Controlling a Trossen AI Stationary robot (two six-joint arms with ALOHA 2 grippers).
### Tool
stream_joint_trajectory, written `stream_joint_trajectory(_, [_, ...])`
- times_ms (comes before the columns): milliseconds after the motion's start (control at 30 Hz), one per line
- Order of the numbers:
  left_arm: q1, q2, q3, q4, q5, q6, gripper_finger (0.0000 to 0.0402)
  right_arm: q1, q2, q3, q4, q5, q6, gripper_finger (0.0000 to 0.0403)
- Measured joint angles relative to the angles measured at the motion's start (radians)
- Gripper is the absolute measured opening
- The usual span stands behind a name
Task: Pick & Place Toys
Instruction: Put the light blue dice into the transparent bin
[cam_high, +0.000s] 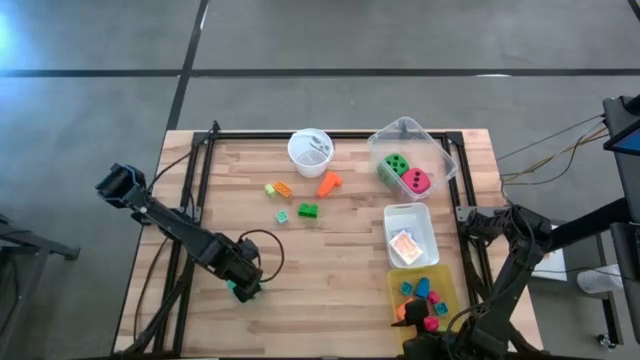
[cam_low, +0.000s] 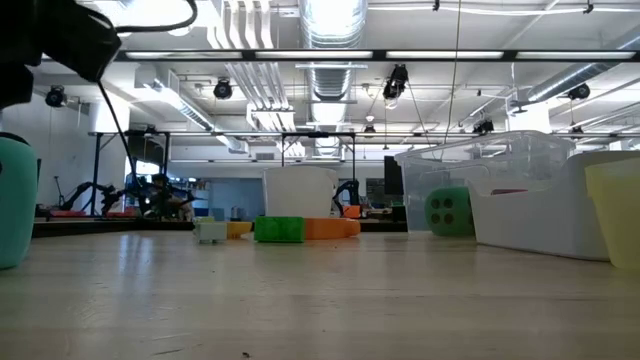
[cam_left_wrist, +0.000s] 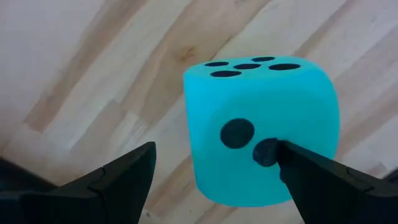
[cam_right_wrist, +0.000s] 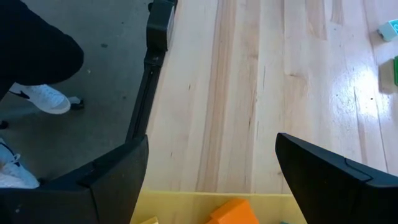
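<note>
Where left jaws (cam_left_wrist: 214, 171) straddle: teal die (cam_left_wrist: 261, 124), dark pips.

Teal die (cam_left_wrist: 261, 130) matt foam, smooth; table (cam_high: 330, 270) pale planked wood, slight sheen; clear bin (cam_high: 445, 160) glossy plastic; yellow bin (cam_high: 445, 290) translucent plastic.

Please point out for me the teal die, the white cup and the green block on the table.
teal die (cam_left_wrist: 261, 137): left wrist view, on its front face near the pips.
white cup (cam_high: 310, 149): high view, on its rim.
green block (cam_high: 308, 210): high view, on its top.
</note>
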Motion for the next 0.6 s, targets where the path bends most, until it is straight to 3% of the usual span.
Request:
stream_joint_trajectory(333, [0.001,-0.094,-0.181,0.436,0.040,0.011,0.0338,0.000,0.000,0.000,0.003,0.000,0.000,0.0345])
stream_joint_trajectory(600, [-0.001,-0.107,-0.286,0.581,0.066,-0.115,0.0331,-0.006,0.000,0.000,0.005,0.000,-0.001,0.0345])
